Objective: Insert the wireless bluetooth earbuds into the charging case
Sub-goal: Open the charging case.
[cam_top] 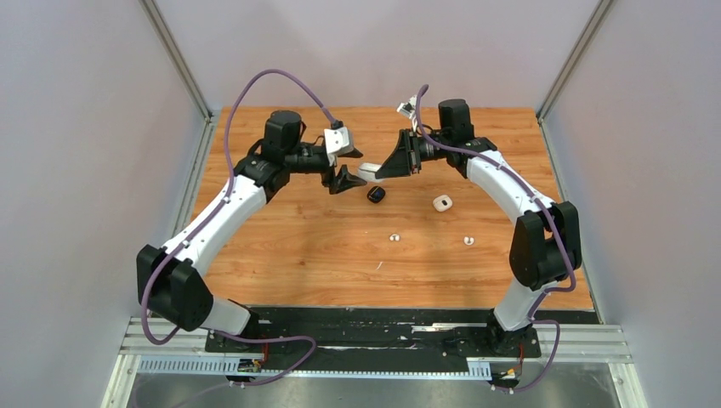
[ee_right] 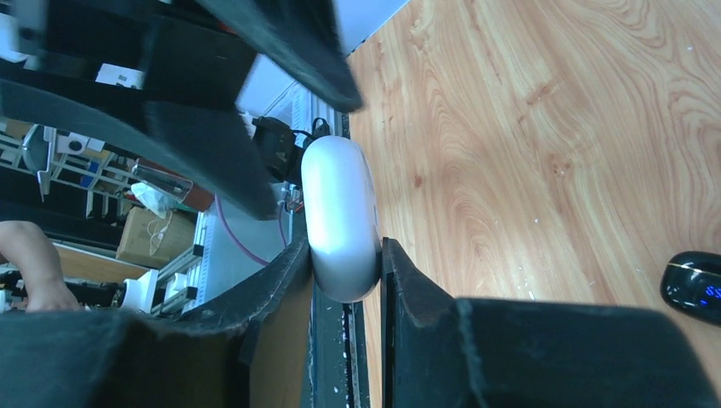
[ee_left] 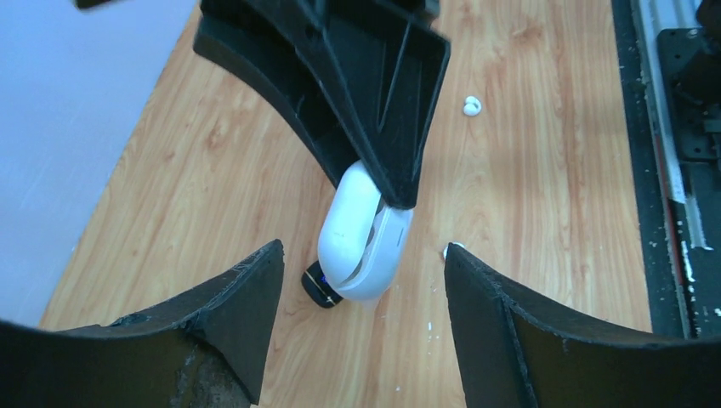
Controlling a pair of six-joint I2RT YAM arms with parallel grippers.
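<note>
Clamped narrow in right gripper [ee_right: 344, 248]: glossy white pebble-shaped plastic charging case [ee_right: 338, 204]. Left gripper [ee_left: 361, 252] spread wide, empty. Tiny white earbuds [cam_top: 394, 238] nearer: probably light, slippery; pinch across body.

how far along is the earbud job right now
Done: no earbud is visibly seated yet. In hand: the right gripper clamps the white charging case, whose lid looks ajar; the left gripper is open and empty beside it. Left: two white earbuds lie loose on the table, and a black case sits nearby.
</note>
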